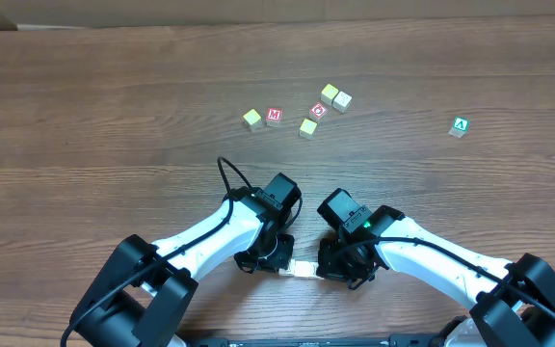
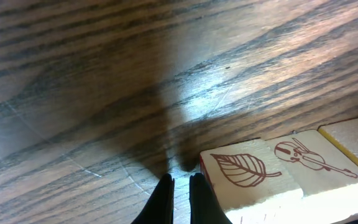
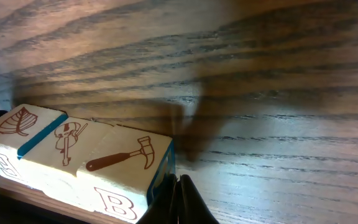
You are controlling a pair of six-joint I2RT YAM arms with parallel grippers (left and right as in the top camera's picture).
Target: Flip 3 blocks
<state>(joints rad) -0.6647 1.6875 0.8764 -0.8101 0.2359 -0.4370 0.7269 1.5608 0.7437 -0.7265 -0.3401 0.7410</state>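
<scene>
Near front edge of dark wooden bench (image 1: 85, 96), row of three cream wooden picture cubes (image 3: 67, 149), mostly hidden overhead; left jaws, right jaws closed, empty, at row ends.

Overhead: high, angled down, whole table (image 1: 85, 106) wide. Left wrist cam: skimming the tabletop at the left end of the block row (image 2: 303, 158), very close. Right wrist cam: same, from the right end. All three share that near-edge row.
</scene>
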